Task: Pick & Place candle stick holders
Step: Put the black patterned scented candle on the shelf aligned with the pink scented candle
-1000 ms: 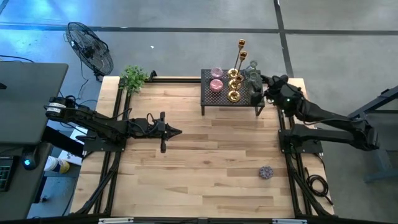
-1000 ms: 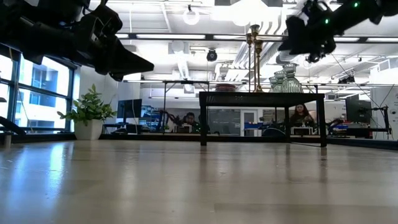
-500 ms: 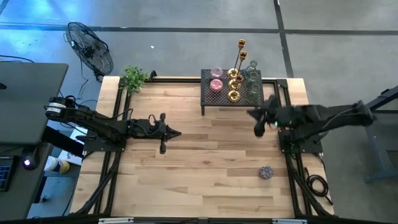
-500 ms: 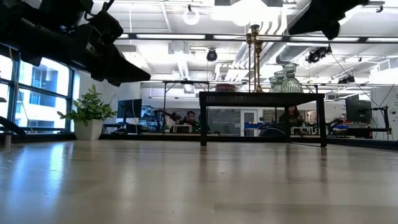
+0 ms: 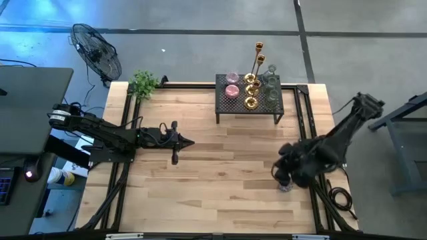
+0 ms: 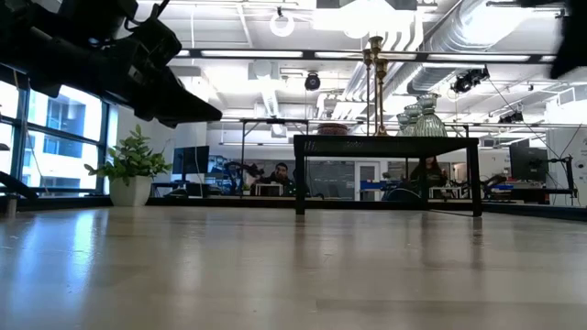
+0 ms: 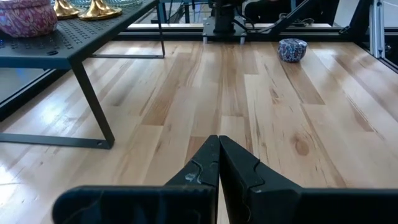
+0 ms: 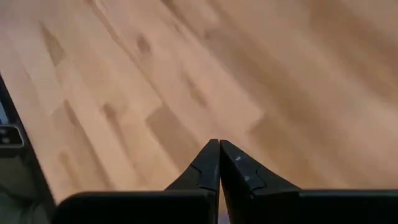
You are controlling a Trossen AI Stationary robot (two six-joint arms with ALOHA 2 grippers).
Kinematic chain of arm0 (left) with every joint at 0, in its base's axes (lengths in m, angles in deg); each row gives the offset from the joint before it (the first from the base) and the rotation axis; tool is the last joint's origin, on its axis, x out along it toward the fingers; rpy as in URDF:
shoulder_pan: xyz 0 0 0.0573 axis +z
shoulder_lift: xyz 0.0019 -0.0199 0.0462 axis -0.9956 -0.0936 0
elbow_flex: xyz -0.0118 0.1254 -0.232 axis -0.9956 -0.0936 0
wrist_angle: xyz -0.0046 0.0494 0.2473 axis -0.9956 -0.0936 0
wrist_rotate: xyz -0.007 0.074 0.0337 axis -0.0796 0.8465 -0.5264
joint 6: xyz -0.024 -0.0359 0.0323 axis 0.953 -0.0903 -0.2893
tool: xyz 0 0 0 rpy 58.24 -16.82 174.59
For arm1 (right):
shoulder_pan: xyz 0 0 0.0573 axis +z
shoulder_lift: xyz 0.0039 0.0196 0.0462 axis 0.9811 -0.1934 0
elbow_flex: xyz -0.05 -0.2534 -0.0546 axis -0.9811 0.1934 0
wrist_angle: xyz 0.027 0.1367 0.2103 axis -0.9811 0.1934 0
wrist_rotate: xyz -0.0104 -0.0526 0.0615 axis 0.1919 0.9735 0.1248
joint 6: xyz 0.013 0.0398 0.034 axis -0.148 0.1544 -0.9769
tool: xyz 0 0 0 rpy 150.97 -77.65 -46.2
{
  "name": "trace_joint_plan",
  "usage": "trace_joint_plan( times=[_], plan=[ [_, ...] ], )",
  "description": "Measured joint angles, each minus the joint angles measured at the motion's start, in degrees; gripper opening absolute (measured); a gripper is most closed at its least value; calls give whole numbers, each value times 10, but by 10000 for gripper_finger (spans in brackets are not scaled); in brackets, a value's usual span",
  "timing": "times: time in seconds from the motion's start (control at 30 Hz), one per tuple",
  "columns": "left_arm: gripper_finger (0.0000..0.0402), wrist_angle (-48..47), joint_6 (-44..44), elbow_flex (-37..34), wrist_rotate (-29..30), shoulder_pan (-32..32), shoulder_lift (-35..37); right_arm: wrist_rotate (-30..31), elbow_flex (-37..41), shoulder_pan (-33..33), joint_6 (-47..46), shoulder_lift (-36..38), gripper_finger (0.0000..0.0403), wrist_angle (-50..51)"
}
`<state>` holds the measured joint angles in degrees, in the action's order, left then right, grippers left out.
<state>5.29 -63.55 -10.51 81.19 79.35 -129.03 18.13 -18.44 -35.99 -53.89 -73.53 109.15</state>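
worktop (image 5: pixel 213 180): pale wood planks, seen from above.

black mesh rack (image 5: pixel 235 107): standing at about 12 o'clock on the worktop, near the far edge. it is carrying two pink glass cups (image 5: pixel 231 85), two tall brass sticks (image 5: pixel 257 55), short gold holders (image 5: pixel 250 102) and clear grey-green glass cups (image 5: pixel 270 85), all sitting close together on its top.

small mottled blue-purple holder (image 5: pixel 286 186): lying alone on the worktop at about 4 o'clock, well apart from the rack; the left wrist view is showing it (image 7: pixel 292 50) far across the wood.

right gripper (image 5: pixel 283 171): hanging just beside and partly over that lone holder, at about 4 o'clock; its fingers (image 8: pixel 233 165) are pressing together, holding nothing, above bare wood.

left gripper (image 5: pixel 185 141): waiting at about 9 o'clock, pointing toward the centre; its fingers (image 7: pixel 233 165) are lying together, empty.

potted plant (image 5: pixel 143 84): sitting at the 11 o'clock corner.
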Motion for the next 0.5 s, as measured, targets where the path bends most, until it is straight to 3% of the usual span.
trace_joint_plan(
  times=[0.23,0.5],
  plan=[
    [0,-7,2,0,0,0,0,-67,-24,84,-220,-94,35,31],
    [0,-7,3,0,-1,0,0,-191,-29,101,-290,-157,179,90]
  ],
)
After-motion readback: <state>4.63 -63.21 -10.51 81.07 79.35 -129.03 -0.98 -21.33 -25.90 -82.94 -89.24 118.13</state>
